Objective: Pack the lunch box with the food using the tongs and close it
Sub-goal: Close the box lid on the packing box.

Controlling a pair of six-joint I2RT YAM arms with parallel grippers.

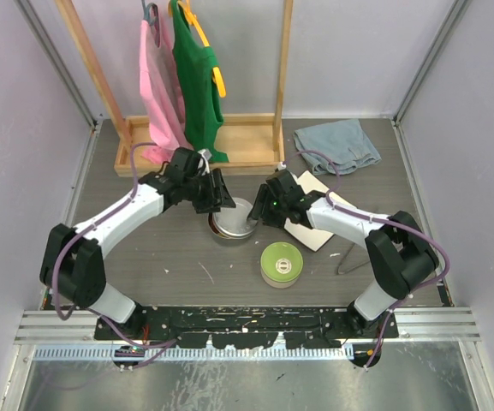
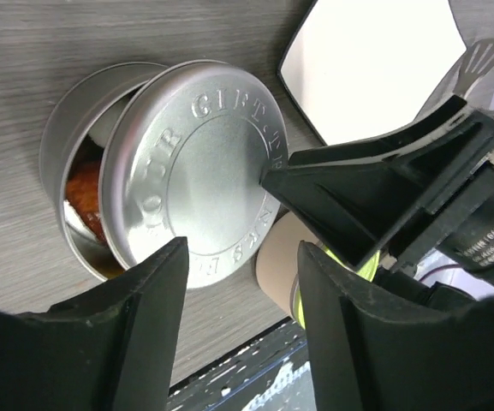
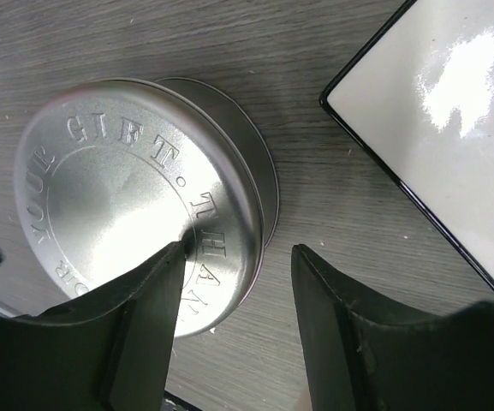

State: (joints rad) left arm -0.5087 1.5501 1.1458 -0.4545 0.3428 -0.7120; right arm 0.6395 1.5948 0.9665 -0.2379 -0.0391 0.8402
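Lid's on crooked! The flat round steel lid [image 2: 195, 171] sits askew on the shallow round steel tin [image 2: 75, 145] on the grey table [image 3: 229, 51], orange food [image 2: 84, 193] peeking out; the left tool [image 2: 242, 257] hovers with jaws apart, empty; the right tool [image 3: 240, 250], jaws apart too, seems to press the lid, probably to seat it; the lime-green-lidded tin [image 1: 281, 263] stands near.

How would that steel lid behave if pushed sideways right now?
The lid looks polished and thin: probably slippery and light. It sits tilted, off-centre on the tin, so a push would likely slide it off rather than seat it.
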